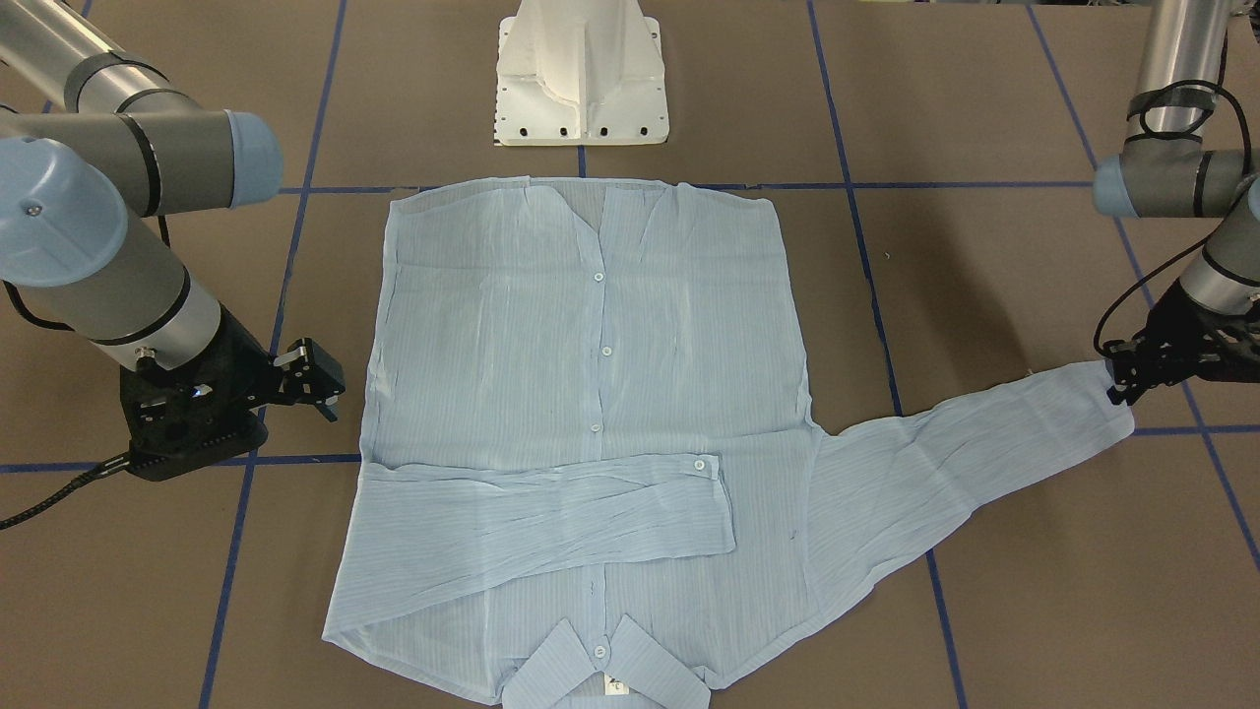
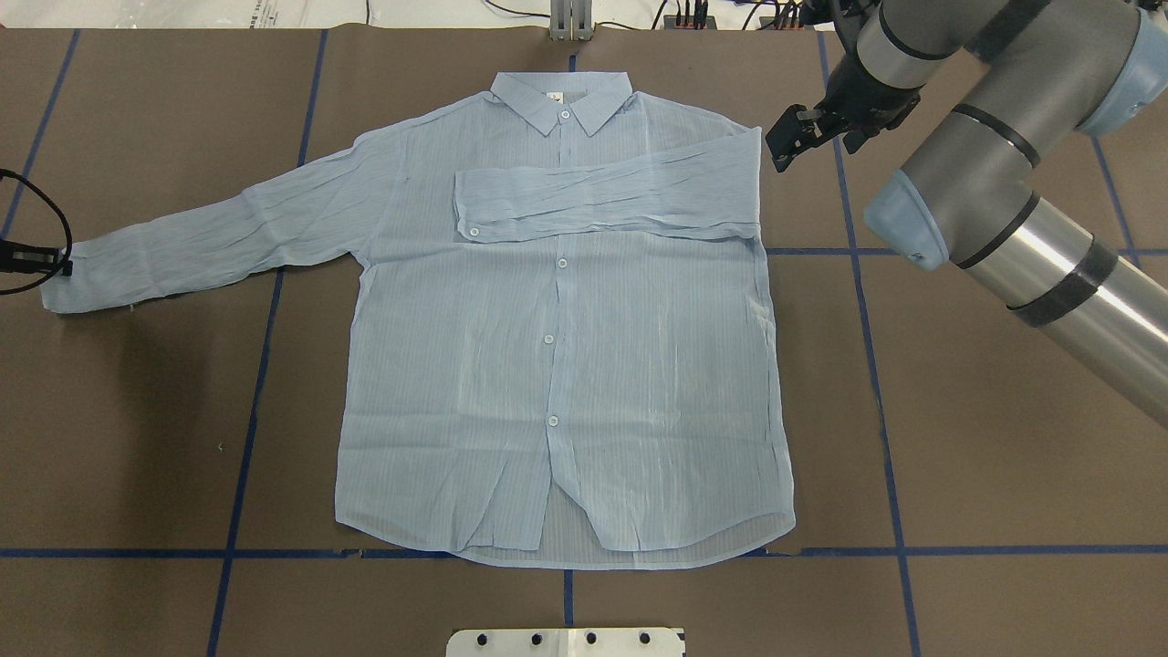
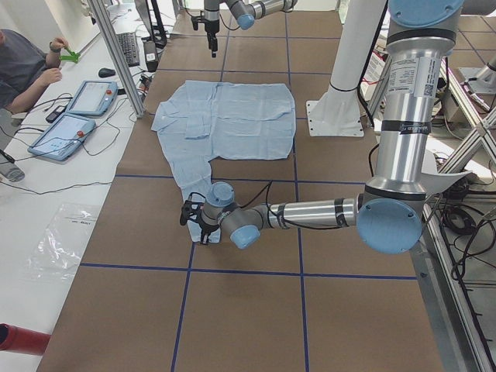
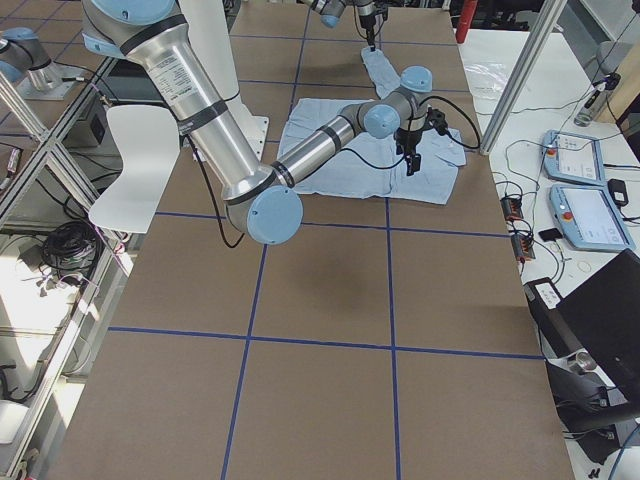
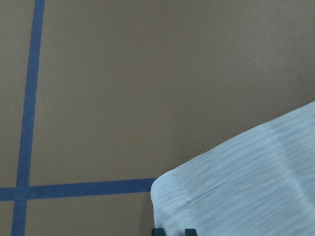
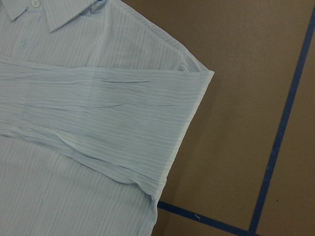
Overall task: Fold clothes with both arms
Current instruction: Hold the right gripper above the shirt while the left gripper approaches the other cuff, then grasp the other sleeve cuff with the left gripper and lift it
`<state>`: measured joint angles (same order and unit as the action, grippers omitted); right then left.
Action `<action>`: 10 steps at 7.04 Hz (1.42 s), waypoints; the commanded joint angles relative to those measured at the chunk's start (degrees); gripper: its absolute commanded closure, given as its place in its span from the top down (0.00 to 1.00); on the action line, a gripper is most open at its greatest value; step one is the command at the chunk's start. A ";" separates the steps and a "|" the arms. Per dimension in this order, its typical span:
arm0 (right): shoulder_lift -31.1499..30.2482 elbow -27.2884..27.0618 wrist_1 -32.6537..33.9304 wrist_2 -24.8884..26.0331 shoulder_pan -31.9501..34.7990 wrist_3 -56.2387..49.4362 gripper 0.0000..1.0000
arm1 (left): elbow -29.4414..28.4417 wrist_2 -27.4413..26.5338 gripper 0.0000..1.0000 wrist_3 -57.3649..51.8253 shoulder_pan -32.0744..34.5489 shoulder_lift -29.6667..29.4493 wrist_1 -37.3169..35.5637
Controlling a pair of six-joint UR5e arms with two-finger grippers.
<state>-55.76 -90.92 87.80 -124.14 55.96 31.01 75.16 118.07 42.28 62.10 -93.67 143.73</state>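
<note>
Right now the shirt (image 2: 566,365) lies flat and front-up in the middle of the brown surface (image 2: 985,474). It is buttoned down the front, with its collar (image 2: 561,96) at the far side from the robot and its hem near the white pedestal base (image 1: 581,79). On the robot's right side the folded sleeve (image 2: 602,196) is laid across the chest just below the collar, its buttoned cuff ending a little past the button line toward the robot's left. The outstretched sleeve (image 2: 210,237) runs off to the robot's left, slanting slightly toward the robot and crossing a blue tape line (image 2: 246,438). The left gripper (image 1: 1120,386) is down at the end of that sleeve, at the cuff. In the left wrist view two dark fingertips (image 5: 157,231) sit close together at the cuff's hemmed edge, but I cannot tell whether they pinch the cloth. The right gripper (image 2: 785,146) hangs just beside the folded shoulder edge, on its right and apart from the cloth, with its jaws spread and nothing in them. In the left side view a person (image 3: 23,66) sits at a white bench along the far side, with two flat control tablets (image 3: 89,97) lying there.
</note>
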 commanded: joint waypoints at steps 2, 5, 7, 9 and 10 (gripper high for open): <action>-3.28 -2.93 0.01 -0.66 0.81 -0.60 1.00 | 12.93 0.58 0.00 0.00 0.12 -0.98 -16.55; -9.60 -7.06 0.53 -1.28 3.36 -3.13 1.00 | 27.29 0.58 0.00 1.22 0.82 -14.98 -49.85; -15.57 -10.13 0.53 -1.37 4.94 -6.21 1.00 | 28.37 2.85 0.00 6.29 0.56 -28.52 -64.93; -23.30 -12.60 -0.26 -2.33 8.00 -11.63 1.00 | 28.03 9.08 0.00 16.55 0.30 -38.28 -67.53; -24.99 -12.61 -0.26 -4.07 9.76 -13.06 1.00 | 27.76 12.59 0.00 21.14 0.21 -41.73 -67.35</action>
<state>-77.64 -102.95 87.64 -126.59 63.51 20.63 103.26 126.57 57.28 62.46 -130.20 76.96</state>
